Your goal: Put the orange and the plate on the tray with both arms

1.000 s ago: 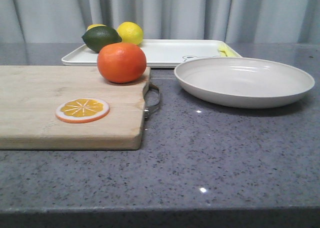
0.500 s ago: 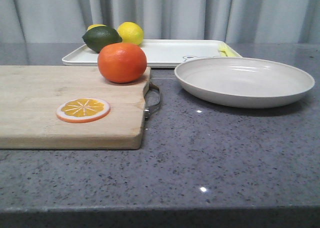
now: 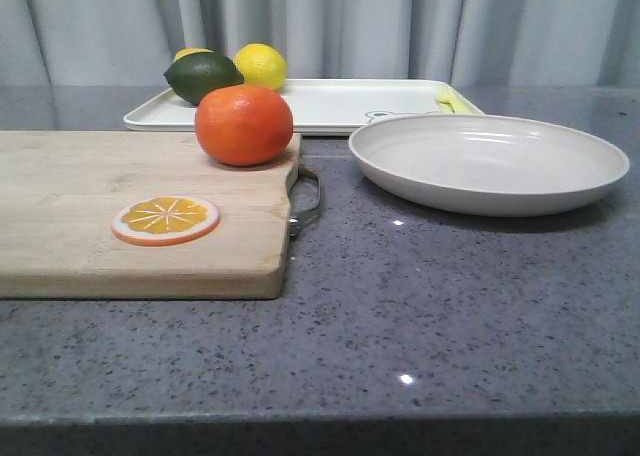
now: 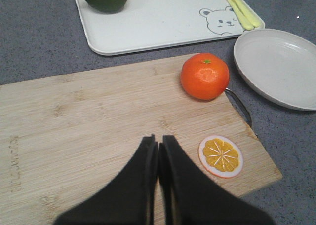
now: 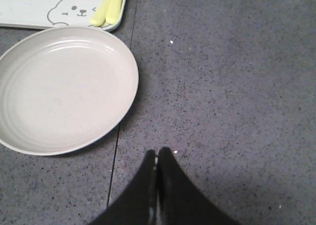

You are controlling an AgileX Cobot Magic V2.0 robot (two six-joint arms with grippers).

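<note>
The orange (image 3: 244, 125) sits on the far right corner of the wooden cutting board (image 3: 80, 236); it also shows in the left wrist view (image 4: 204, 76). The off-white plate (image 3: 488, 162) lies on the counter to its right, and shows in the right wrist view (image 5: 61, 89). The white tray (image 3: 340, 106) lies behind both, with a bear drawing (image 4: 222, 19). My left gripper (image 4: 158, 139) is shut and empty above the board, short of the orange. My right gripper (image 5: 157, 152) is shut and empty above bare counter, beside the plate. Neither gripper shows in the front view.
A dark green lime (image 3: 202, 77) and a yellow lemon (image 3: 260, 66) rest on the tray's far left end. Pale yellow cutlery (image 4: 241, 9) lies at the tray's right end. A flat orange slice disc (image 3: 165, 220) lies on the board. A metal handle (image 3: 306, 200) sticks out of the board's right edge.
</note>
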